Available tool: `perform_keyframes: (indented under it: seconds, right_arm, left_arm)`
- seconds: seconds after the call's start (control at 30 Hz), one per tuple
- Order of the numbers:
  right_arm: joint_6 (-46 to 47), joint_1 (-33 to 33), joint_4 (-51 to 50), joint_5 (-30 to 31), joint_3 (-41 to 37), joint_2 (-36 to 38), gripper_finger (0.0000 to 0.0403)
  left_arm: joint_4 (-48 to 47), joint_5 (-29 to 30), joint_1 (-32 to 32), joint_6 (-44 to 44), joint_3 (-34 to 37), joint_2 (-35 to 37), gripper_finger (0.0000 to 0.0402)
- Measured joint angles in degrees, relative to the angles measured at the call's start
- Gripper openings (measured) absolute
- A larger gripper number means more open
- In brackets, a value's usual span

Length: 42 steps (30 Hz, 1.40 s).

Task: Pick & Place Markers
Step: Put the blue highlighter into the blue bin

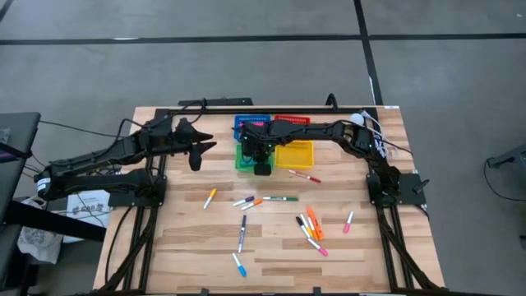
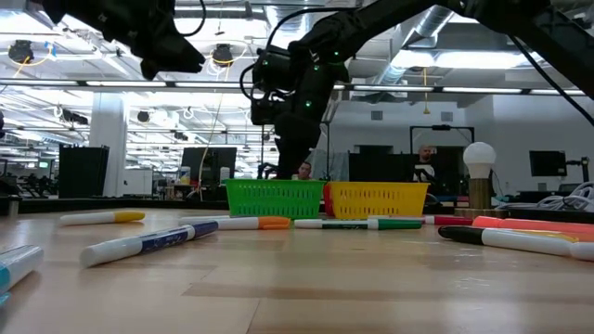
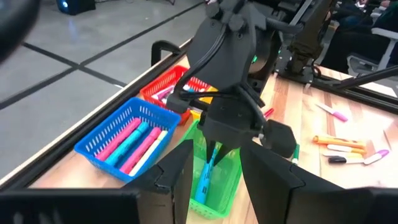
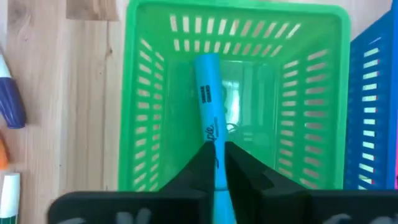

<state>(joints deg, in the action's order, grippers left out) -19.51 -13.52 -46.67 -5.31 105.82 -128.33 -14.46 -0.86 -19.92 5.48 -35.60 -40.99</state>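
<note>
Over the green tray [image 4: 233, 93] near the counter's far edge, my right hand [image 4: 217, 163] pinches a light blue marker [image 4: 208, 106], fingers narrow on its barrel, the free end angled down into the tray, whether touching the floor I can't tell. Marker looks light, stiff, smooth plastic; likely slippery, so mid-barrel grip is best. Here the hold sits toward one end, so it may swivel. Left hand [image 1: 196, 156] hovers off to the tray's left, partly parted, empty. Loose markers [image 1: 279, 199] lie scattered mid-counter toward the near edge. Blue tray [image 3: 127, 142] already holds pink and blue ones.
</note>
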Motion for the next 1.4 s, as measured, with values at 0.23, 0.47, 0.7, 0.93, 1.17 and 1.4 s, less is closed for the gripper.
perform_keyframes:
  seconds: [0.23,0.47,0.7,0.93,1.17,1.4]
  right_arm:
    - [-1.3,0.0,0.7,-0.1,-1.8,0.1,0.0111]
    - [-2.0,0.1,0.8,-0.1,-3.1,-0.1,0.0159]
    - [-1.9,0.1,1.5,0.0,-3.0,-3.6,0.0160]
    - [-0.4,0.3,1.1,0.2,-2.8,-4.6,0.0132]
    - [1.7,0.3,1.2,0.5,-2.9,-4.3,0.0058]
    - [3.5,0.3,0.1,0.7,-2.2,-4.5,0.0049]
  left_arm:
    - [0.7,0.0,0.0,0.8,0.1,0.0,0.0131]
    - [1.1,0.0,0.0,0.8,0.1,0.0,0.0131]
    - [1.7,0.0,0.0,0.8,0.1,0.0,0.0131]
    - [1.9,0.0,0.0,1.0,0.1,0.0,0.0131]
    - [2.1,0.0,0.0,1.0,0.1,0.0,0.0131]
    - [2.1,0.0,0.0,1.2,0.1,0.0,0.0131]
